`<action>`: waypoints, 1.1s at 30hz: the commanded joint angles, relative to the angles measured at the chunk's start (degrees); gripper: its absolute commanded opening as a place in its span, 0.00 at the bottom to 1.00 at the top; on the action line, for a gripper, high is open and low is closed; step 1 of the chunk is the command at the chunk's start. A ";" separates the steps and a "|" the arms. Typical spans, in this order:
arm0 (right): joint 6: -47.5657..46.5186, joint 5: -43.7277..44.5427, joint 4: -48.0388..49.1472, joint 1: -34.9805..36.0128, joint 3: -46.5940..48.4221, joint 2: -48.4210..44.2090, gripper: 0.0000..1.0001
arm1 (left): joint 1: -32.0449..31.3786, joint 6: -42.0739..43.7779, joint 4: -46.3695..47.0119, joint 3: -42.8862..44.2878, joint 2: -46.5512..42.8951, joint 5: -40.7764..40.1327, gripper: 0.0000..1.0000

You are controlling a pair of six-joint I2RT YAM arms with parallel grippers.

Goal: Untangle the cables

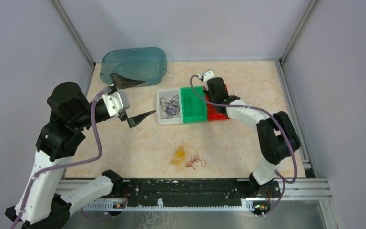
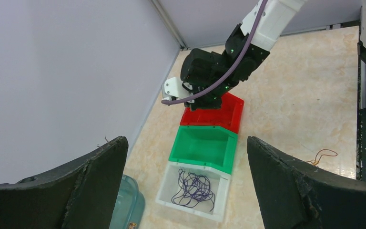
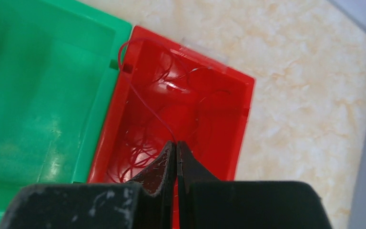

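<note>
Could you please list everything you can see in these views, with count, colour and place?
tub: one, translucent teal, back left of the table.
white bin: one, left end of the bin row.
purple cable: one clump, in the white bin.
green bin: one, middle of the row, empty.
red bin: one, right end.
red cable: one, in the red bin.
yellow-orange cable: one clump, near table front.
red cable clump: one, beside it.
left gripper: black fingers, open, left of the bins.
right gripper: shut on the red cable, over the red bin.
</note>
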 commanded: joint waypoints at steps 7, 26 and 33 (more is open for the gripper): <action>7.88 -1.08 -2.79 -1.71 1.88 8.09 0.00 | -0.09 -0.70 1.72 1.12 0.41 0.86 1.00; 10.31 -5.84 -6.19 -4.38 3.73 -5.32 0.53 | -0.12 -0.28 2.27 0.51 1.09 1.15 1.00; 14.47 -11.47 -3.05 -4.70 4.79 -6.88 0.53 | -0.14 -0.25 2.20 0.02 0.85 1.19 1.00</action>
